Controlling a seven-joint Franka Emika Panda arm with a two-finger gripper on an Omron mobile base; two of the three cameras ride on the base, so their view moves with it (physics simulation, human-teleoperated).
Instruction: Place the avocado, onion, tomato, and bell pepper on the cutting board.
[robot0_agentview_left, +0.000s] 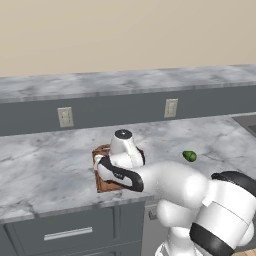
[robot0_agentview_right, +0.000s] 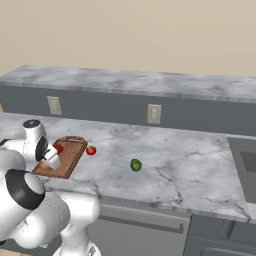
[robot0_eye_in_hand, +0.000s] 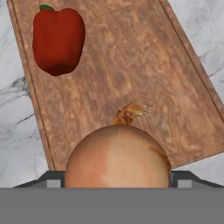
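Onion (robot0_eye_in_hand: 117, 155) sits between our two finger tips in the hand view, with a dark tip showing at each side of it; the jaws stand wide around it and appear to pinch it, above the near end of the board (robot0_eye_in_hand: 131, 74). We see the pepper (robot0_eye_in_hand: 58, 40) lying on the board toward its far left corner, well apart from the onion. In the right base view the gripper (robot0_agentview_right: 50, 159) hangs over the board (robot0_agentview_right: 70, 157), and a bit of red pepper (robot0_agentview_right: 59, 148) shows past the hand. The tomato (robot0_agentview_right: 91, 150) rests on the marble counter (robot0_agentview_right: 190, 165) just beside the board's right edge, off the wood. The avocado (robot0_agentview_right: 136, 165) lies further right on the counter, well apart from the board. In the left base view we find the avocado (robot0_agentview_left: 189, 156) right of the arm, and the board (robot0_agentview_left: 102, 172) is mostly hidden behind the wrist.
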